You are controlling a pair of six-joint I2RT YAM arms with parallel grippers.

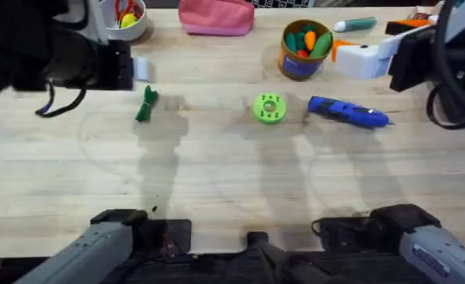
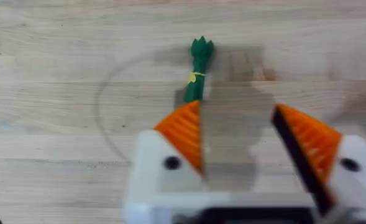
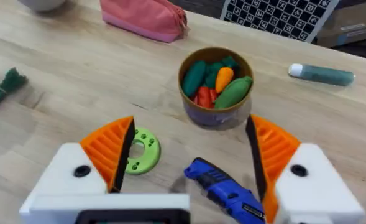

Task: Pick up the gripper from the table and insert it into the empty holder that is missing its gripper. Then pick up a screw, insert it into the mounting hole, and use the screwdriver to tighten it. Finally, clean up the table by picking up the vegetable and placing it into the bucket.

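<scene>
While wide open and empty above the table (image 1: 232, 181), left claw (image 2: 238, 140) poised over the vegetable (image 2: 198, 70), so clean-up step judged in hand. Right claw (image 3: 189, 162) also spread wide, holding nothing, near the bucket (image 3: 215, 87) already full of toys. Screwdriver (image 1: 346, 112) lying beside a green disc (image 1: 268, 108). Next: lower, close on the stalk, carry across to the bucket.

The small dark green toy vegetable (image 2: 197, 70) wears a yellow band. The short round brown-orange bucket (image 3: 216, 86) with a dark blue label holds green, orange and red toys. The cylindrical screwdriver (image 1: 347, 112) is bright blue, the round disc (image 1: 268, 108) lime green, the soft pouch (image 3: 146, 18) pink, the wooden worktop (image 1: 216, 173) pale.
</scene>
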